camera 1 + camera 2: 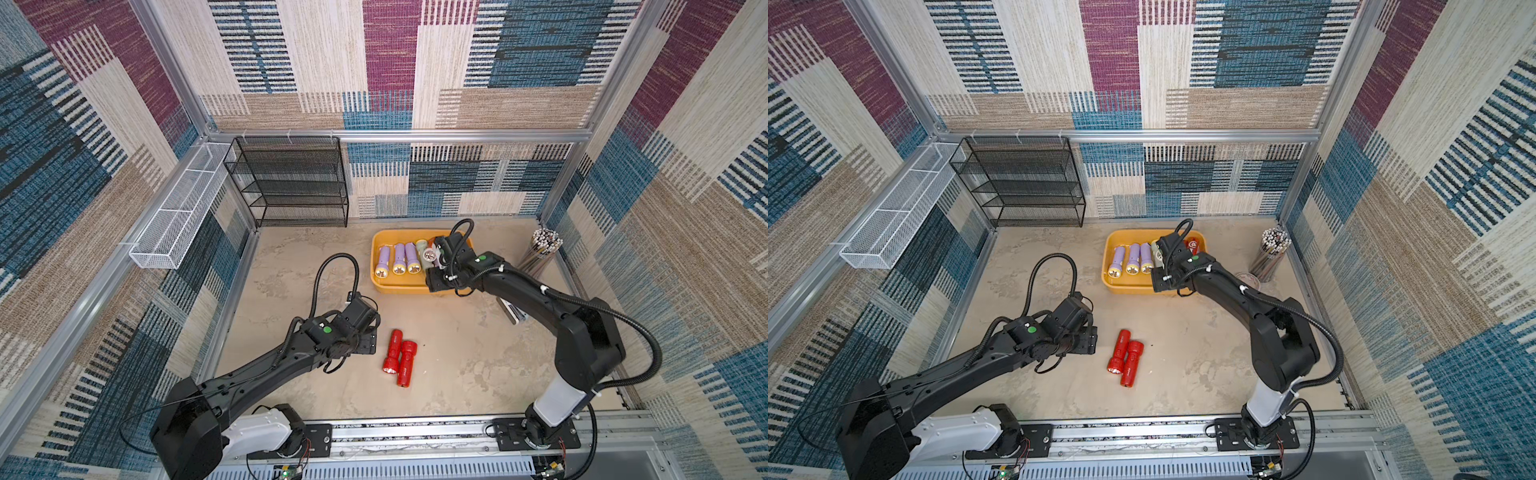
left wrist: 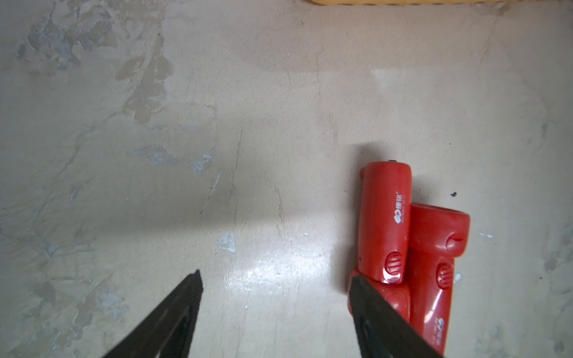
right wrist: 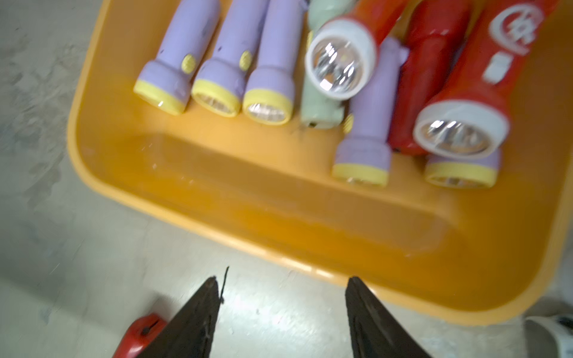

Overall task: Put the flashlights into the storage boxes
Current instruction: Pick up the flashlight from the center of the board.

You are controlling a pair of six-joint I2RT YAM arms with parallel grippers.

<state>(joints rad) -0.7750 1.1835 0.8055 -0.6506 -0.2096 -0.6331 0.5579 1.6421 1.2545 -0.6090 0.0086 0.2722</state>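
Tidy-up nearing its finish: at far left, the white wire basket (image 1: 166, 232) and the black mesh rack (image 1: 291, 183) are standing against the walls with nothing visible in them. The left gripper (image 2: 276, 276) is hovering low over the table (image 1: 291, 266), its jaws standing wide apart and gripping nothing. In the left wrist view one fingertip is overlapping the head of one of the two red flashlights (image 1: 392, 353); whether it is touching cannot be told. The pair are lying side by side, touching and pointing opposite ways, on the bare table between the arms and well apart from the tray. Judging by this, they are the work left to do.

Further right, the yellow-orange tray (image 1: 395, 287) is carrying the bulk of the load. Three lilac flashlights (image 1: 399, 257) are lying in a neat row with their lenses facing the robot. A pale green one (image 3: 319, 105) is lying beside them, and a looser heap of lilac and red ones (image 3: 431, 62) is filling the rest, some resting across others. Nine are showing in the right wrist view. The right gripper (image 3: 282, 279) is hanging by the tray's near rim, jaws parted and empty. At far right, the cup of pencils (image 1: 540, 249) is standing apart from the job.
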